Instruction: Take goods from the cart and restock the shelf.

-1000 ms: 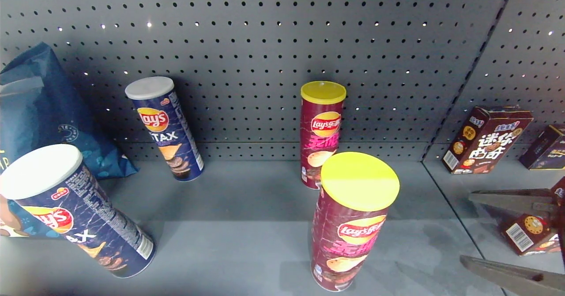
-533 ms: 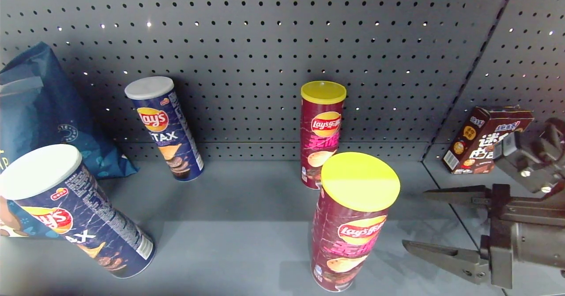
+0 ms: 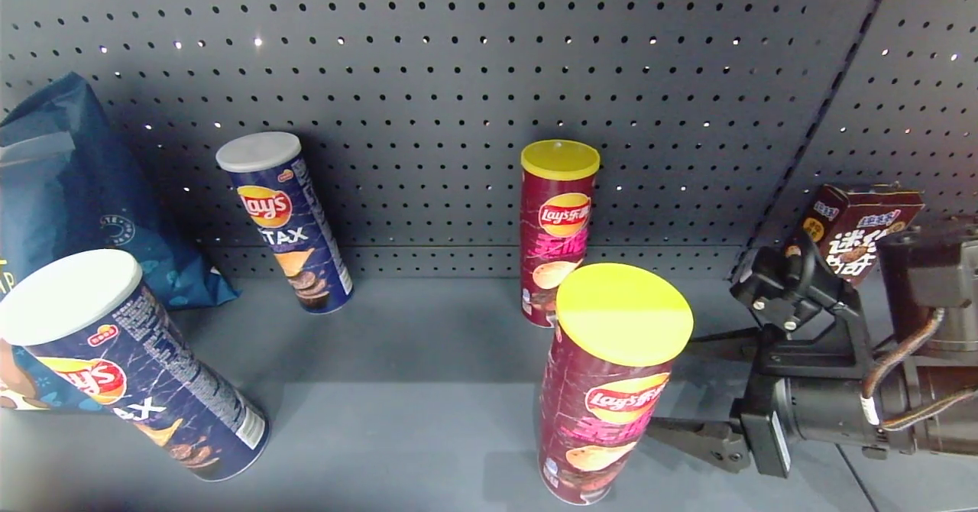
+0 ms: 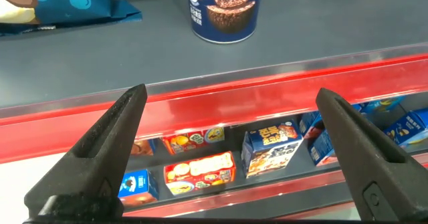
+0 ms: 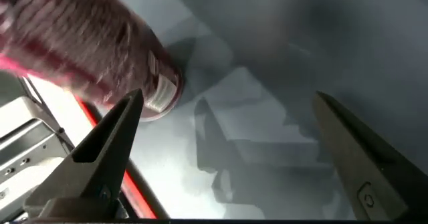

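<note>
"On grey metal shelf, front edge: why's the right gripper beside that maroon cardboard crisp tube w/ yellow lid?"

"Fingers spread wide, holding nothing. Tube stands upright, so prob. lining up to grip or straighten it. Left gripper is spread too, empty, low by red shelf-edge strip."

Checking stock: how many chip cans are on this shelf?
4. The front blue can stands at far left, the back blue can behind it near the wall, the back red can mid-shelf, the front red can before it, beside the right gripper. Others may be hidden.
</note>
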Motion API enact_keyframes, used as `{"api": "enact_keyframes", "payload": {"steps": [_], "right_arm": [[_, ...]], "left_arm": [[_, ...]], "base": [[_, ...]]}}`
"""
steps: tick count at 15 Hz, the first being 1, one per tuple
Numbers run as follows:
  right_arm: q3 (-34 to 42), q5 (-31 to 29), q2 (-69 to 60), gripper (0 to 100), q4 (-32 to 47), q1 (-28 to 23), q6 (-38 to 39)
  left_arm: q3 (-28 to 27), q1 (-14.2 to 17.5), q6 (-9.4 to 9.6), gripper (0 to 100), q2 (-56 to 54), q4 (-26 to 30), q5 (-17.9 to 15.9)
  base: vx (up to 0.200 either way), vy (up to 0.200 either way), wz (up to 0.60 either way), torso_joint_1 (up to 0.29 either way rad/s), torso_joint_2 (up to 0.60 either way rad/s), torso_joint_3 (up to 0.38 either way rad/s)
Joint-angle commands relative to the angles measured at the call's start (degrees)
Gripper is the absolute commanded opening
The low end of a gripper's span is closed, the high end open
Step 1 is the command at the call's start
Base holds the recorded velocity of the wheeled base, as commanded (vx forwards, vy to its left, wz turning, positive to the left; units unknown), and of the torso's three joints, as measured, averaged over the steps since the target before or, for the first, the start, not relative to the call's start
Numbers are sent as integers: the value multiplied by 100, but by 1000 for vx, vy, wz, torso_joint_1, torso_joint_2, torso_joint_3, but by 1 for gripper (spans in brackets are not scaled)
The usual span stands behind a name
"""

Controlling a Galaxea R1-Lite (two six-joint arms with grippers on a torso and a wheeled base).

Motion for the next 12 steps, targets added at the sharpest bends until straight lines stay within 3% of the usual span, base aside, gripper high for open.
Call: {"api": "enact_keyframes", "payload": {"steps": [1, 12], "right_arm": [[-244, -105, 414, 100, -6, 166, 7], [46, -105, 247, 100, -6, 157, 7]], "left_arm": [[0, 0, -1, 100, 9, 0, -1], [0, 0, -1, 100, 9, 0, -1]], "base": [[0, 0, 0, 0, 0, 0], [0, 0, 0, 0, 0, 0]]}}
